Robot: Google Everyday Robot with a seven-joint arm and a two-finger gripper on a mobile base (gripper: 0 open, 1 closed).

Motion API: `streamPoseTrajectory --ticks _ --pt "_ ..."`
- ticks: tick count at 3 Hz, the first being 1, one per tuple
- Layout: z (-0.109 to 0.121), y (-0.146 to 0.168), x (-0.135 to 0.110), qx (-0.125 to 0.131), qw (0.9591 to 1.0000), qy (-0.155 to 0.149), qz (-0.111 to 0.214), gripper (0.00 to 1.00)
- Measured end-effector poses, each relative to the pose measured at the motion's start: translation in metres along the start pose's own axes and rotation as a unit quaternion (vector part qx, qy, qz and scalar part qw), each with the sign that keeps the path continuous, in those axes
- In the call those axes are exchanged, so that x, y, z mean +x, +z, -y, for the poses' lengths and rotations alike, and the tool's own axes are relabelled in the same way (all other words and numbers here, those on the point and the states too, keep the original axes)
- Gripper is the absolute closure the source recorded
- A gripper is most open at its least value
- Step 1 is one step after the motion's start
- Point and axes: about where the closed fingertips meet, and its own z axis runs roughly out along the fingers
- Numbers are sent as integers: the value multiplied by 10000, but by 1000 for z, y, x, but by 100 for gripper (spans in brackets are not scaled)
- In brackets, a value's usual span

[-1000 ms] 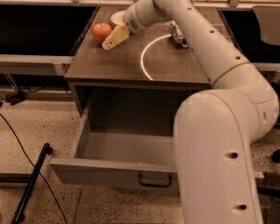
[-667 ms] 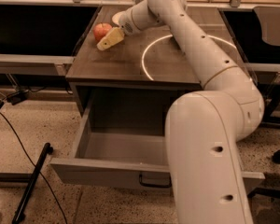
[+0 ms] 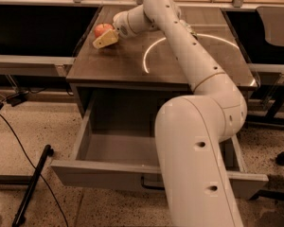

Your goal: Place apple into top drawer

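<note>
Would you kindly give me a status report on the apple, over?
Gripper at apple, far left of cabinet top. Apple not yet in drawer. Drawer open, nothing seen blocking.

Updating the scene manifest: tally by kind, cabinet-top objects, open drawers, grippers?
Round red-orange apple: 1, on the dark cabinet top
Wide grey top drawer, open: 1
Gripper: 1, beside the apple
Silvery object: 1, behind the arm on the cabinet top
Total: 4
</note>
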Motion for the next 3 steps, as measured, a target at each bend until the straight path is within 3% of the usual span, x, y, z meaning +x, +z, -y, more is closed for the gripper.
streamPoseTrajectory --ticks 1,2,3 --pt "1 8 -4 -87 9996 76 246 47" --pt "-2 1 -17 -281 9972 -90 693 70" --pt "-19 -41 -26 -584 9911 -738 946 93"
